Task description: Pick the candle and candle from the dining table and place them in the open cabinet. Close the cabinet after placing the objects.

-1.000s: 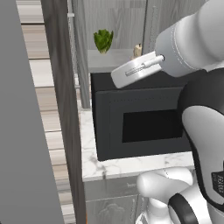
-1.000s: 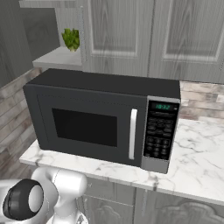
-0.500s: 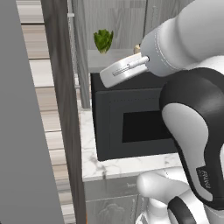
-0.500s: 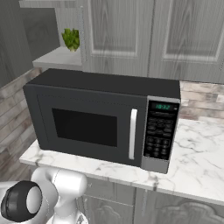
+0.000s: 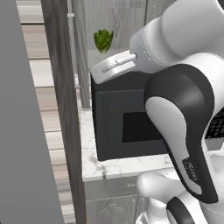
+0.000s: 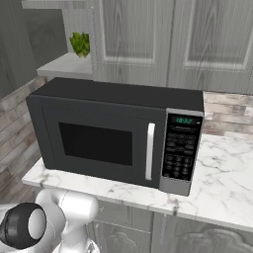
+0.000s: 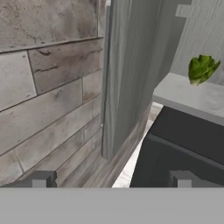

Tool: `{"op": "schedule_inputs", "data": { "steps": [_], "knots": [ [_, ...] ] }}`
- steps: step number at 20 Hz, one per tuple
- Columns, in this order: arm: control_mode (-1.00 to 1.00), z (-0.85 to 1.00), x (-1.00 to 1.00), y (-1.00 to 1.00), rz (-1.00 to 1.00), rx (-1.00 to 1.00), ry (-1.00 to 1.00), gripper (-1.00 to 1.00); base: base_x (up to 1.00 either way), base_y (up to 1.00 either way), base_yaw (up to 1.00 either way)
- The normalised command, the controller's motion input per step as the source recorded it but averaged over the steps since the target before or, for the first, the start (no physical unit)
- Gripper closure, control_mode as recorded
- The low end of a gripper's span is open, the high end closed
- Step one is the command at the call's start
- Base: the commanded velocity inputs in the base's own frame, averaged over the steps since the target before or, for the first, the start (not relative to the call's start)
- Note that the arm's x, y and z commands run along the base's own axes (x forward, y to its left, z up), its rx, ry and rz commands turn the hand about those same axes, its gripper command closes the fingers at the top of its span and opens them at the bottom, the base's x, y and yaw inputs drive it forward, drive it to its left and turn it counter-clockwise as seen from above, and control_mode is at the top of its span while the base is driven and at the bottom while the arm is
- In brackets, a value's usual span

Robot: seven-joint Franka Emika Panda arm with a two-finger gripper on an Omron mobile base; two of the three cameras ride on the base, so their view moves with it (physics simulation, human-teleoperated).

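marble counter (image 6: 225,173) carries black microwave (image 6: 118,133) under grey cabinet (image 6: 173,39).

The microwave (image 6: 118,133) carries marks that come near to reading. On its control panel (image 6: 180,148), in the right base view, a small green digital display (image 6: 184,120) glows with a few figures, too small and blurred to make out. Below it sit rows of pale button legends, likewise too fine to read. In the left base view, a short dark marking (image 5: 190,168) runs along the robot arm's white link, too blurred to read.
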Motion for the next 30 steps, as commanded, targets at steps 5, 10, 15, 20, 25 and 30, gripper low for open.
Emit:
{"op": "schedule_inputs", "data": {
  "steps": [5, 10, 15, 20, 25, 30],
  "knots": [
    [-1.0, 0.0, 0.25, 0.1, 0.0, 0.0, 0.0, -1.0, 0.0, 0.0, 0.0],
    [-1.0, 0.0, 0.15, 0.19, 0.0, 0.0, 0.0, -1.0, 0.0, 0.0, 0.0],
    [-1.0, 0.0, 0.2, 0.11, 0.0, 0.0, 0.0, -1.0, 0.0, 0.0, 0.0],
    [-1.0, -0.04, 0.25, 0.08, 0.0, 0.0, 0.0, -1.0, 0.0, 0.0, 0.0],
    [-1.0, -0.1, 0.28, 0.19, 0.0, 0.0, 0.0, -1.0, 0.0, 0.0, 0.0],
    [-1.0, -0.06, 0.25, 0.11, 0.0, 0.0, 0.0, -1.0, 0.0, 0.0, 0.0]
  ]
}}
